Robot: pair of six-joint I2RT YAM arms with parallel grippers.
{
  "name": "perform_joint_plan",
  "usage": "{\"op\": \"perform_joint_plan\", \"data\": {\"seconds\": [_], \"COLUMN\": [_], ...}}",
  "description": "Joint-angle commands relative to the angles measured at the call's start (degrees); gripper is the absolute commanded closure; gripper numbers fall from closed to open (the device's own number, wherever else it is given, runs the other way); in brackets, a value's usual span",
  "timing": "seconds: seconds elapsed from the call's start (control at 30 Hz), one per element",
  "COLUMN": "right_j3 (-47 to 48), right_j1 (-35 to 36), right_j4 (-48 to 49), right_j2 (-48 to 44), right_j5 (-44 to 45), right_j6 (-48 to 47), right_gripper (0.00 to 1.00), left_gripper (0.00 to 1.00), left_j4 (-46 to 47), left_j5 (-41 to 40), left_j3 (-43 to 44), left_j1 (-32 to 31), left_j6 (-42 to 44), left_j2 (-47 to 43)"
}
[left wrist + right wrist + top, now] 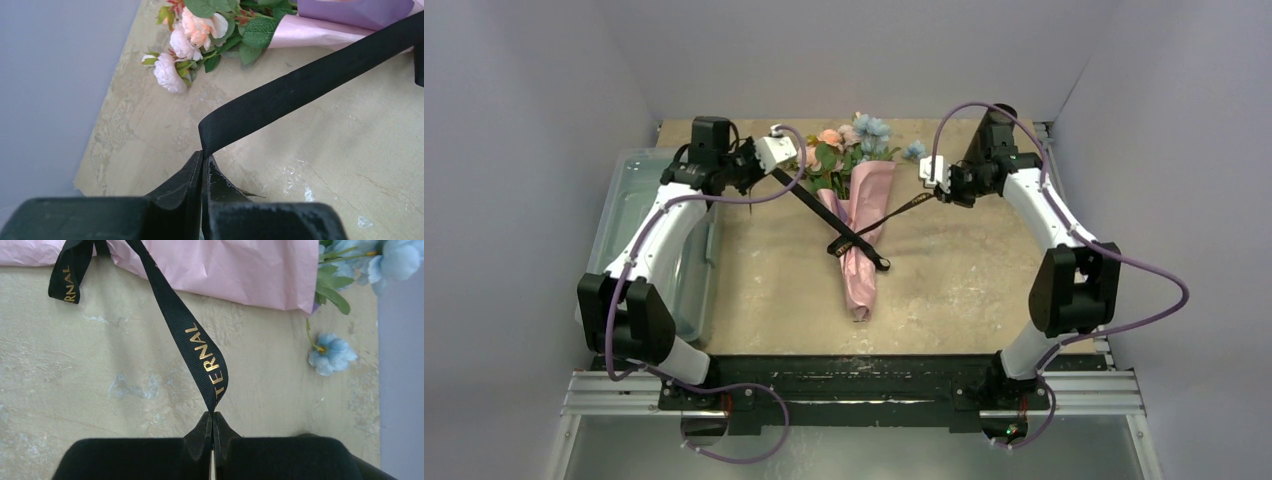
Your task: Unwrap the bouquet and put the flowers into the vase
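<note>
The task is at its first step. The left end effector (767,172) is fully closed, its fingertips pinching one end of the black ribbon (809,198). From the left wrist view, the band runs taut from that grip (204,162) back and to the right toward the bouquet (864,215). The right end effector (938,190) is likewise clamped flat on the other, gold-lettered end, which runs from its tips (214,420) back and to the left to the wrap.

The bouquet lies on the counter (964,290) between the two end effectors, heads pointing away from the arm bases. The ribbon strands meet in a knot or crossing on the pink paper (235,270), nearer the bases than either grip. I judge the tie loosened at most, not free.

The paper remains folded round the stems, so unwrapping is not done. The flowers (192,30) sit bunched in the wrap, just to the right of the left end effector. One loose blue bloom (330,352) lies ahead and slightly left of the right end effector. The dark vase stands beyond the right end effector, partly hidden. A clear plastic bin (639,200) stands outboard of the left arm.

Left to do: free the ribbon, open the paper, move the stems.
</note>
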Motion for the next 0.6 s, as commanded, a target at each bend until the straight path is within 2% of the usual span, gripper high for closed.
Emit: {"op": "perform_joint_plan", "data": {"seconds": [0.0,0.3,0.57], "right_j3": [1.6,-3.5,-6.5], "right_j1": [-1.1,-1.8,-1.8], "right_j4": [1.9,17.1,27.2], "right_j2": [-4.7,-13.3,-18.5], "right_j5": [-1.1,-4.4,-3.9], "right_j6": [4.1,20.8,33.0], "right_gripper": [1.00,1.00,1.00], "left_gripper": [1.00,1.00,1.00], "left_j4": [3.8,12.1,19.4], "left_j5": [0.4,2.5,0.6], "left_j3": [3.2,5.0,8.0], "left_j1": [1.1,2.2,2.6], "left_j6": [-4.5,-19.1,-31.4], "left_j2": [-2.7,-3.7,-4.0]}}
